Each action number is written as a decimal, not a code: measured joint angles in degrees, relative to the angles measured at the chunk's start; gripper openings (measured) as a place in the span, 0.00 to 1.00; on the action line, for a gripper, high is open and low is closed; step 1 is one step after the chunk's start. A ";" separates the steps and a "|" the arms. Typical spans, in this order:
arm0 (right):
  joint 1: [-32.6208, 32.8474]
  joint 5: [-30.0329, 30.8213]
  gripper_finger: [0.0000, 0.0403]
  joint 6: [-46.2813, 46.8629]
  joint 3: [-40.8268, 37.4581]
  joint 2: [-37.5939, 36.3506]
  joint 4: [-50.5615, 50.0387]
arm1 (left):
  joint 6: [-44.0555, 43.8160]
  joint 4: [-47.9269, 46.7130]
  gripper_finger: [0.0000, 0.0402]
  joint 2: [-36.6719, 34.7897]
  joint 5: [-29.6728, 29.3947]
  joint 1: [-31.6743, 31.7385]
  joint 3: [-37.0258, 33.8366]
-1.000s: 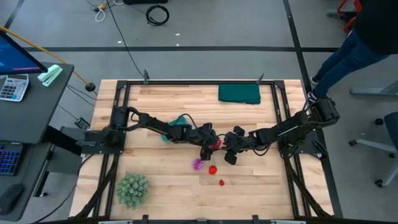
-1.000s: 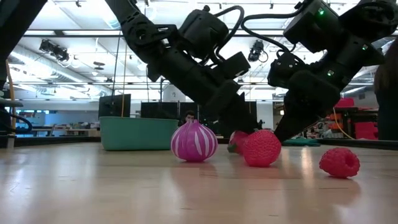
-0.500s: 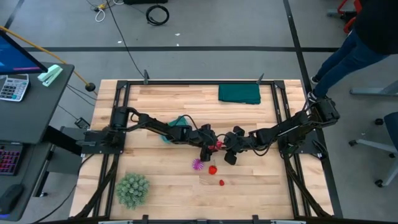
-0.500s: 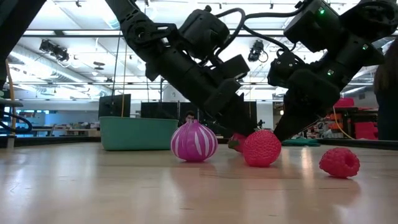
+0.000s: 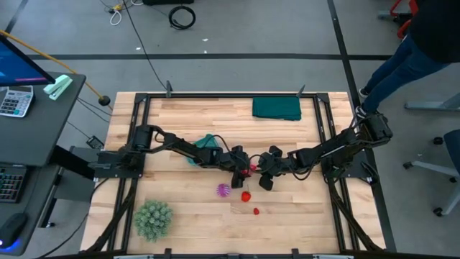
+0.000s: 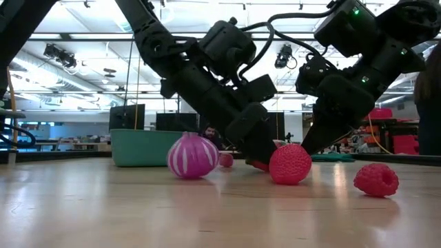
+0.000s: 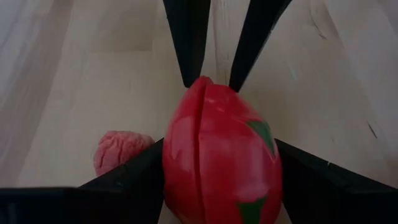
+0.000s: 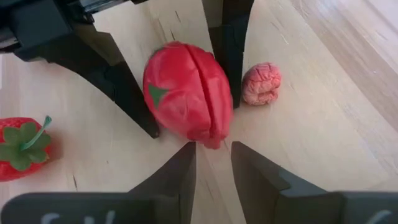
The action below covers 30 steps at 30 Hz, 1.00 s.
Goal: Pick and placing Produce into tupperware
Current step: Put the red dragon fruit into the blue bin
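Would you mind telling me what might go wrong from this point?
1. The right tool sits open close up to the red tomato that the left tool grips; lifting could make the tools collide or dislodge it.
2. The small pink berry lies close beside them and might get knocked rolling.

A red tomato-like piece of produce (image 7: 221, 155) with a lengthwise groove and green leaf marks fills the middle of the left wrist view. It sits between the two dark fingers (image 7: 127, 180) of the left hand (image 7: 221, 186), which press against both its sides. Beyond it, two more dark fingers (image 7: 186, 37) of the other hand point toward its far tip. A small pink raspberry (image 7: 121, 151) lies just beside it on the pale wooden table (image 7: 74, 81).
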 joint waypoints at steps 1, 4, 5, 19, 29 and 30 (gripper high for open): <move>0.00 -0.01 0.27 -0.01 0.00 0.00 -0.04 | 0.00 0.19 0.65 0.00 0.00 0.02 -0.02; 0.00 -0.02 0.27 -0.02 0.00 0.00 -0.09 | 0.03 0.31 0.62 0.00 -0.01 0.02 -0.02; 0.00 -0.01 0.27 -0.03 0.00 0.00 -0.12 | 0.00 0.30 0.61 0.00 -0.01 0.02 -0.02; 0.00 -0.04 0.27 0.22 0.01 0.00 -3.04 | 0.05 -5.89 0.61 -7.40 -0.08 0.48 -0.07; 0.00 -0.07 0.27 0.85 0.00 -0.02 -4.87 | -1.42 -32.08 0.62 -23.93 -2.24 4.79 -0.04; 0.00 -0.08 0.27 1.27 0.00 -0.02 -5.13 | -1.47 -34.71 0.62 -25.43 -3.03 5.50 -0.04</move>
